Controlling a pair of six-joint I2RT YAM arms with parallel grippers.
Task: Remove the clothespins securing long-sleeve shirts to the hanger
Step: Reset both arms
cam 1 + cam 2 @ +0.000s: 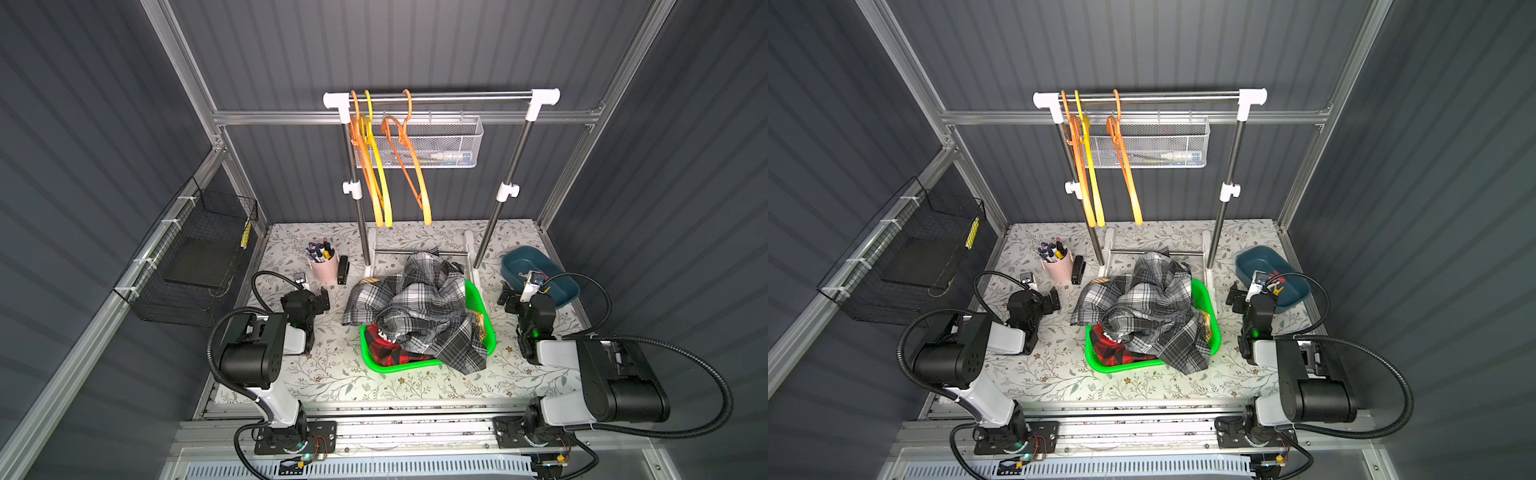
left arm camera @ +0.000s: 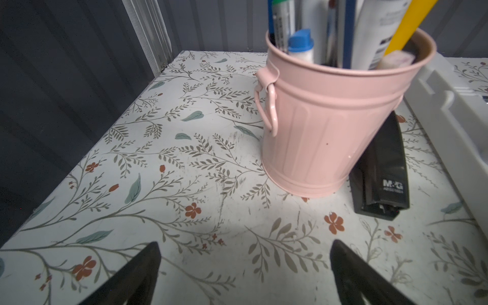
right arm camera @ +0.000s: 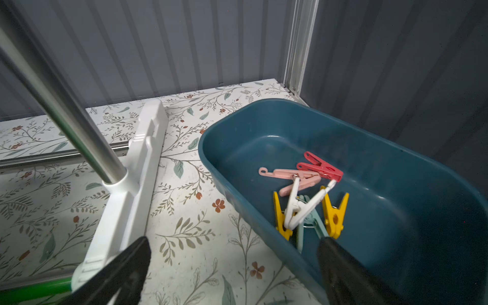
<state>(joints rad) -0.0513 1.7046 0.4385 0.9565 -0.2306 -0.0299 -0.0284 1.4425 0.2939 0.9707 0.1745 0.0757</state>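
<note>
Resting low over the floral table (image 2: 163, 148), the left gripper (image 2: 245, 245) has its jaws spread wide with nothing between them, facing a pink pen bucket (image 2: 330, 126). The right gripper (image 3: 234, 240) is likewise wide apart and empty beside the blue tub (image 3: 237, 113). In that tub lie the clothespins (image 3: 301, 206), a loose tangle of red, pink, yellow, white and pale ones. The hangers (image 1: 419, 187) hang bare. The long-sleeve shirts (image 1: 419, 307) are heaped in the green basket (image 1: 376, 368), and a pin buried in the folds could not be ruled out. The pins look light, stiff and smooth, so they may slip. Each is probably best pinched at its flared tail ends against the spring. The shirts are soft and would sag.
</note>
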